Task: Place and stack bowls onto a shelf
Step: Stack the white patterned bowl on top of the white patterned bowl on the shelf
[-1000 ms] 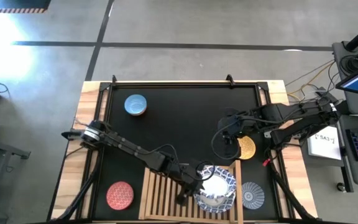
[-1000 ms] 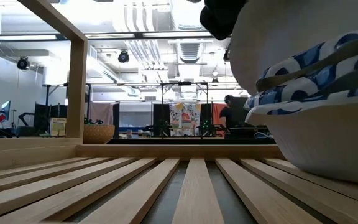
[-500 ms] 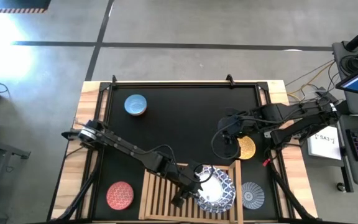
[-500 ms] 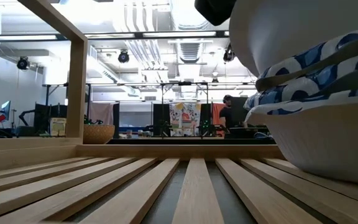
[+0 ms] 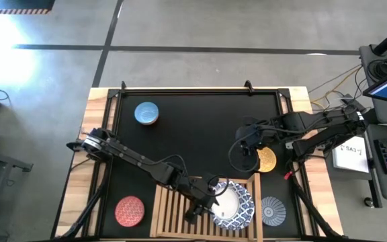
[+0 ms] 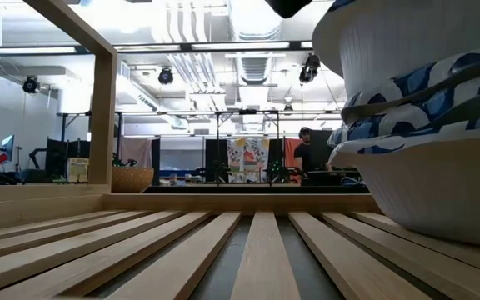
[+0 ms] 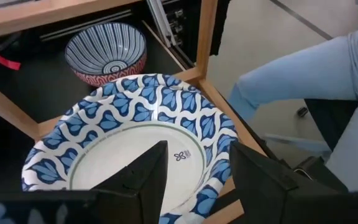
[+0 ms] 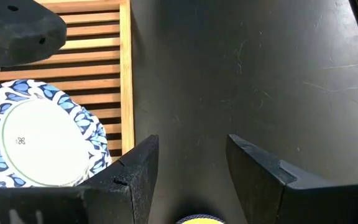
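Left end effector (image 7: pixel 194 177) open, empty, over stacked white bowls (image 7: pixel 129 143) on shelf (image 5: pixel 173 208); small maker's mark inside bowl, unreadable. Right end effector (image 8: pixel 191 165) open, above yellow bowl (image 5: pixel 267 160).

Two slim black jointed arms trail looped black cables; each ends in blunt, matte black wedge-shaped fingers (image 7: pixel 149 177).

- The left gripper (image 7: pixel 194 171), fingers spread, hangs over a white bowl (image 7: pixel 129 134) with blue-patterned rim.
- Beyond that bowl sits a striped grey-blue bowl (image 7: pixel 105 53).
- A person's jeans-clad leg (image 7: pixel 303 78) beside it.
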Robot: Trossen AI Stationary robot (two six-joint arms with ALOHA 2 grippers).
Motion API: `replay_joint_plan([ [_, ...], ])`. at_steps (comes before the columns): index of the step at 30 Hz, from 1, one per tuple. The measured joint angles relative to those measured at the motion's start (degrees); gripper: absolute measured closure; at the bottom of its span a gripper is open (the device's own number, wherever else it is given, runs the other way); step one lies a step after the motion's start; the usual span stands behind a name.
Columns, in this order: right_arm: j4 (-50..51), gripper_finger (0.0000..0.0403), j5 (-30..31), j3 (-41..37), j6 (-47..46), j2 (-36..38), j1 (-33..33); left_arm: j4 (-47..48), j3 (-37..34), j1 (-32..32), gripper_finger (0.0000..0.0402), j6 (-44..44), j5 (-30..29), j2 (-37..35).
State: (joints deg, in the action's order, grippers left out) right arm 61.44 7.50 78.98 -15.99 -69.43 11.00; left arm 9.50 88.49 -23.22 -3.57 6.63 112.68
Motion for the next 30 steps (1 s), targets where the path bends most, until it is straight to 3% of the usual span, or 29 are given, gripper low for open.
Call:
replay_joint_plan([
  [19, 0.49, 0.0231, 0.0, 0.0, 0.07, 0.0, 0.0, 0.12, -0.92, -0.2, 0.0246, 2.24, 0.0, 3.18],
  [30, 0.51, 0.0231, 0.0, -0.13, 0.0, 0.0, 0.0, -5.29, -1.03, 0.04, 0.0246, -2.58, 0.02, 5.05],
])
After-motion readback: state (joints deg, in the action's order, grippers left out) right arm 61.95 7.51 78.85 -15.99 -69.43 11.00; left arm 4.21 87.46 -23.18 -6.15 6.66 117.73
